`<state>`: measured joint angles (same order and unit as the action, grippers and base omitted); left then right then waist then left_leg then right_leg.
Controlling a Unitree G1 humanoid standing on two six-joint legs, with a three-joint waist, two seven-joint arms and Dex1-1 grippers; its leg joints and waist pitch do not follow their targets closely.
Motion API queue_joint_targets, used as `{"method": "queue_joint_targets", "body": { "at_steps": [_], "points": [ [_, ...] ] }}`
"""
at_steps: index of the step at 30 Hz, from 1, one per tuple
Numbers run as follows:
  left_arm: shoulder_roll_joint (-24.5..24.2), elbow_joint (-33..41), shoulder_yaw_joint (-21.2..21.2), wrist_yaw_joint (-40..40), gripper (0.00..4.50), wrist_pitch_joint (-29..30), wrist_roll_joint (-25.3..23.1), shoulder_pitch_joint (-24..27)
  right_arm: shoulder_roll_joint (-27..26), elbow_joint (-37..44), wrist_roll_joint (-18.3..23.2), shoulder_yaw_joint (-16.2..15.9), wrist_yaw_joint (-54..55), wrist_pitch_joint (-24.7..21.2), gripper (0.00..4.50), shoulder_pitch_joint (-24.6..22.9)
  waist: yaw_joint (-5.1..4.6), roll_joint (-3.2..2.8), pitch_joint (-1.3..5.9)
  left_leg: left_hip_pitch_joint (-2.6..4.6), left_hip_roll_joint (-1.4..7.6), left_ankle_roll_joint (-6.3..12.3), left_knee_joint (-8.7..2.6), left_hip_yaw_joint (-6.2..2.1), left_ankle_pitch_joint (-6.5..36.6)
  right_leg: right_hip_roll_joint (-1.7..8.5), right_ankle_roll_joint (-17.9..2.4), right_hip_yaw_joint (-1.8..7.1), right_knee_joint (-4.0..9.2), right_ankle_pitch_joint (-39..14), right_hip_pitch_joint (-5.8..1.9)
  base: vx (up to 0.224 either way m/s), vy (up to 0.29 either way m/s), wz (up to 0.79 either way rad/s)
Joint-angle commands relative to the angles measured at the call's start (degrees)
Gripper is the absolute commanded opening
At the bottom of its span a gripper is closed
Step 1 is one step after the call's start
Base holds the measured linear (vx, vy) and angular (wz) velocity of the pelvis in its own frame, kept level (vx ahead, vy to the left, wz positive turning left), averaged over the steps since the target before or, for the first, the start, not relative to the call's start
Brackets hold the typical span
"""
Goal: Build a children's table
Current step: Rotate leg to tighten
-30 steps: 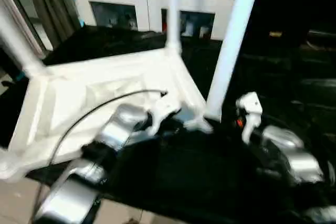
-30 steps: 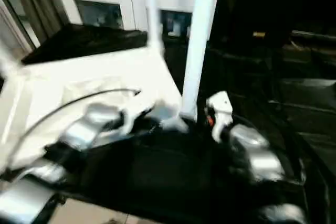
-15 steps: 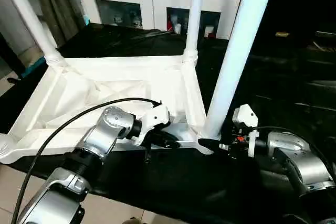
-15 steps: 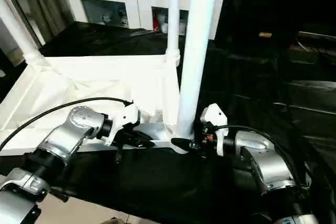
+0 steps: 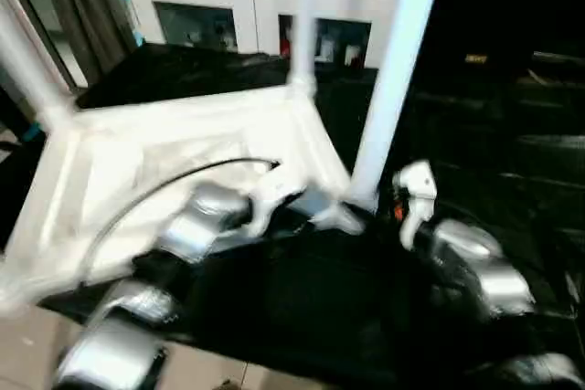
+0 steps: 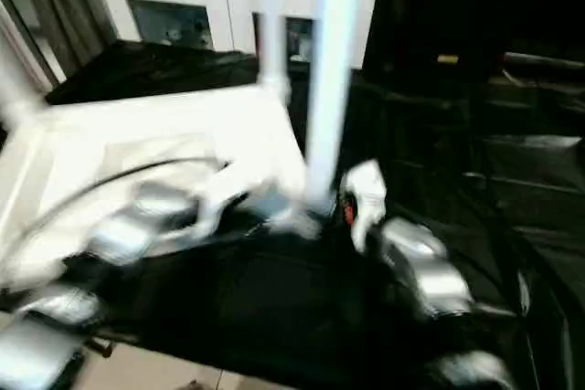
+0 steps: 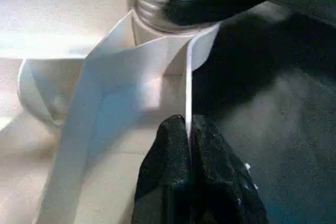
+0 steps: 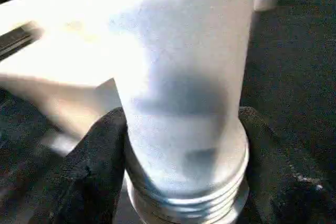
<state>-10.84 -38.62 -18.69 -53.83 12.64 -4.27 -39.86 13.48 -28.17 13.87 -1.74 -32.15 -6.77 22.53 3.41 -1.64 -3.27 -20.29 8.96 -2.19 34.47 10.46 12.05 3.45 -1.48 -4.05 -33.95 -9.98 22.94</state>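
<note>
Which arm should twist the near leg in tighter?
The right. Its gripper already wraps the leg just above the threads, a finger on each side. The left gripper is pinching the tabletop's rim beside the socket, so it probably does best steadying it.

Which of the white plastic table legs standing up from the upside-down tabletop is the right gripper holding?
The nearest white plastic table leg, at the tabletop's near right corner. The right gripper clasps its threaded base with a black finger on each side; the other legs stand free at farther corners.
</note>
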Motion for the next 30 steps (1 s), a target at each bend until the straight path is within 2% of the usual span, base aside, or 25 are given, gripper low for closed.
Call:
{"method": "queue_joint_targets", "body": {
  "at_steps": [1,2,3,4,5,9,10,12,13,14,15,16,19,22,25,26,27,28,29,30],
  "points": [
    [0.53,-3.41,0.61,4.20,0.00,1.29,-0.74,-0.43,-0.58,-4.65,-0.68,5.94,11.05,-0.71,2.75,0.22,0.25,0.47,3.75,0.13,4.03,2.34,-4.29,-1.91,8.89,5.76,-11.51,3.17,4.62,-16.90,-3.02,0.000,0.000,0.00],
    [2.58,-5.72,1.49,8.78,0.00,2.18,-0.96,-1.99,-2.70,-6.57,-1.52,6.32,15.84,0.09,2.75,0.91,0.15,0.39,3.71,0.23,3.93,2.62,-4.14,-1.63,8.46,5.73,-12.18,3.32,4.60,-15.31,-2.70,0.000,0.000,0.00],
    [2.58,-5.72,1.49,8.78,0.00,2.18,-0.96,-1.99,-2.70,-6.57,-1.52,6.32,15.84,0.09,2.75,0.91,0.16,0.50,3.68,0.24,3.78,2.64,-4.12,-1.62,8.47,5.76,-12.14,3.25,4.79,-15.69,-2.76,0.000,0.000,0.00],
    [3.28,-6.59,1.64,10.24,0.00,2.44,-1.12,-2.57,-3.25,-7.32,-2.42,5.89,17.59,0.25,2.75,1.14,0.37,0.60,3.88,0.01,3.66,3.02,-4.02,-1.70,7.47,5.88,-12.22,3.21,4.59,-15.14,-3.27,0.000,0.000,0.00],
    [4.77,-8.57,2.04,13.32,0.00,2.15,-1.80,-3.75,-4.90,-9.19,-3.26,5.64,20.42,0.99,2.75,1.84,0.53,0.49,3.78,0.10,3.65,3.55,-3.95,-1.55,7.13,5.76,-12.01,3.23,4.75,-14.99,-3.01,0.000,0.000,0.00],
    [6.46,-9.95,1.87,14.43,0.00,1.28,-2.20,-4.64,-6.93,-9.79,-3.75,4.05,19.87,3.01,2.75,2.08,0.59,0.49,3.77,0.10,3.84,4.08,-4.10,-1.65,7.87,5.78,-11.81,3.14,4.78,-15.62,-3.09,0.000,0.000,0.00],
    [6.56,-9.90,1.50,13.77,0.00,0.85,-2.34,-4.48,-7.25,-9.43,-4.17,3.26,18.62,3.61,3.31,1.91,0.60,0.49,3.76,0.01,3.86,4.19,-4.14,-1.69,7.98,5.80,-11.78,3.13,4.75,-15.70,-3.15,0.000,0.000,0.00],
    [6.58,-9.77,1.14,13.01,0.00,0.46,-2.43,-4.26,-7.52,-9.07,-4.53,2.57,17.47,4.12,3.45,1.74,0.60,0.50,3.77,-0.03,3.92,4.53,-4.19,-1.74,8.21,5.84,-11.56,3.11,4.77,-15.96,-3.22,0.000,0.000,0.00],
    [6.43,-9.66,0.87,12.62,0.00,0.22,-2.38,-4.06,-7.62,-8.89,-4.36,2.62,17.09,4.32,3.51,1.80,0.58,0.72,3.74,-0.12,3.93,4.66,-4.20,-1.74,8.18,5.88,-11.56,3.13,4.77,-16.01,-3.28,0.000,0.000,0.00],
    [6.35,-9.67,0.76,12.45,0.00,-0.02,-2.32,-3.99,-7.62,-8.90,-4.26,2.60,16.97,4.42,3.51,1.86,0.70,0.60,3.78,-0.19,3.93,4.74,-4.17,-1.74,8.02,6.03,-11.54,3.17,4.75,-16.04,-3.32,0.000,0.000,0.00],
    [6.10,-9.75,0.43,11.93,0.00,-0.77,-2.12,-3.80,-7.62,-8.98,-3.96,2.53,16.62,4.77,3.79,2.07,0.62,0.60,3.67,-0.15,3.95,4.79,-4.26,-1.78,8.50,5.98,-11.43,3.11,4.86,-16.92,-3.24,0.000,0.000,0.00],
    [5.57,-9.32,0.24,10.92,0.00,-1.11,-2.02,-3.36,-6.69,-8.46,-4.34,1.45,14.45,5.03,3.91,2.10,0.57,0.61,3.63,-0.11,3.95,4.74,-4.28,-1.79,9.02,5.97,-11.34,3.07,4.96,-17.91,-3.22,0.000,0.000,0.00],
    [4.35,-8.03,-0.09,7.56,0.00,-2.53,-1.55,-2.41,-4.73,-6.06,-3.72,0.12,8.88,4.68,3.91,1.48,0.38,0.80,3.59,-0.30,3.88,4.86,-4.27,-1.83,9.35,6.04,-10.97,3.09,5.04,-18.87,-3.34,0.000,0.000,0.00],
    [2.19,-5.82,-0.78,2.11,0.00,-4.44,-0.73,-0.83,-1.58,-2.12,-2.08,-1.16,0.55,3.58,3.91,0.14,0.46,0.89,3.65,-0.49,3.96,6.03,-4.17,-1.85,8.33,6.03,-10.63,3.13,4.99,-18.51,-3.49,0.000,0.000,0.00],
    [-1.41,-2.08,-1.84,-6.14,0.00,-7.19,0.86,1.73,3.39,4.14,0.53,-3.01,-10.50,1.77,3.91,-2.27,0.58,0.84,3.73,-0.58,4.14,7.04,-4.16,-1.80,7.20,5.95,-11.45,3.22,4.52,-15.44,-3.52,0.000,0.000,0.00],
    [-1.47,-2.02,-1.86,-6.28,0.00,-7.24,0.89,1.77,3.47,4.24,0.57,-3.04,-10.67,1.74,3.91,-2.31,0.62,0.91,3.71,-0.59,4.16,7.37,-4.14,-1.77,7.10,5.97,-11.50,3.24,4.56,-15.16,-3.53,0.000,0.000,0.00],
    [-4.00,1.14,-2.25,-11.94,0.00,-7.31,2.60,3.38,7.33,7.79,1.36,-4.65,-16.31,0.28,3.91,-3.90,0.63,0.62,3.74,-0.43,4.35,7.30,-4.18,-1.80,7.19,5.98,-12.02,3.17,4.40,-14.88,-3.28,0.000,0.000,0.00],
    [-4.00,1.14,-2.25,-11.94,0.00,-7.31,2.60,3.38,7.33,7.79,1.36,-4.65,-16.31,0.28,3.91,-3.90,0.71,0.84,3.74,-0.38,4.44,7.30,-4.21,-1.79,7.36,5.92,-12.06,3.15,4.38,-14.85,-3.38,0.000,0.000,0.00],
    [-4.87,2.27,-2.33,-13.72,0.00,-6.91,3.14,3.88,8.78,8.90,1.29,-5.33,-18.17,0.00,3.91,-4.47,0.94,0.67,3.70,-0.34,4.70,7.18,-4.23,-1.77,6.96,5.92,-12.35,3.26,4.08,-13.99,-3.25,0.000,0.000,0.00],
    [-5.74,3.21,-2.42,-15.30,0.00,-6.76,3.35,4.30,10.02,10.11,1.39,-5.88,-20.17,-0.51,3.91,-5.09,0.93,0.83,3.69,-0.31,4.70,7.31,-4.22,-1.65,6.82,5.85,-12.45,3.28,4.14,-13.67,-3.18,0.000,0.000,0.00]
  ]
}}
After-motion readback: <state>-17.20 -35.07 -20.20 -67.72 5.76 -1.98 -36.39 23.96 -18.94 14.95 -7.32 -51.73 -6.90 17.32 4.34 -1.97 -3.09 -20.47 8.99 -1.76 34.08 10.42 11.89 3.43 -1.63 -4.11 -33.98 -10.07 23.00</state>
